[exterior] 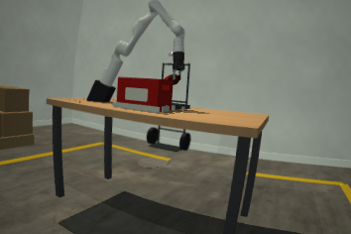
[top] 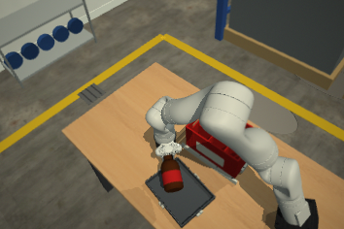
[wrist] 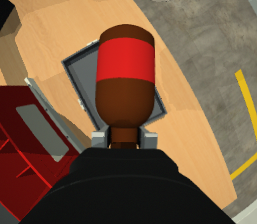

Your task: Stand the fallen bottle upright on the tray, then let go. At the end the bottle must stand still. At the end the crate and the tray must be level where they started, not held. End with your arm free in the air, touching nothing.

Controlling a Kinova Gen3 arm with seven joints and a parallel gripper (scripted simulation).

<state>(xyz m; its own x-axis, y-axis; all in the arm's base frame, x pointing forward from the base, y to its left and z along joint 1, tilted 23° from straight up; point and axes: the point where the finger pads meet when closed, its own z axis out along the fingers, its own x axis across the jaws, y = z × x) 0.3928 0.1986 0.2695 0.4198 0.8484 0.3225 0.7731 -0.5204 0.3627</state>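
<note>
A brown bottle [top: 172,178] [exterior: 175,80] [wrist: 126,78] with a red label is held on its side in the air above the dark grey tray [top: 196,201] [wrist: 82,75]. My gripper [top: 167,151] [exterior: 176,72] [wrist: 123,133] is shut on the bottle's neck from above. The bottle is roughly level and clear of the tray floor. The tray lies flat on the wooden table [top: 112,123] [exterior: 218,118] near its front edge. The red crate [top: 214,149] [exterior: 144,91] [wrist: 13,153] stands on the table just beside the tray.
The arm's elbow arches over the crate. The table edge runs close past the tray. A shelf with blue cylinders [top: 44,43] stands far off on the floor, and a hand cart [exterior: 169,138] stands behind the table.
</note>
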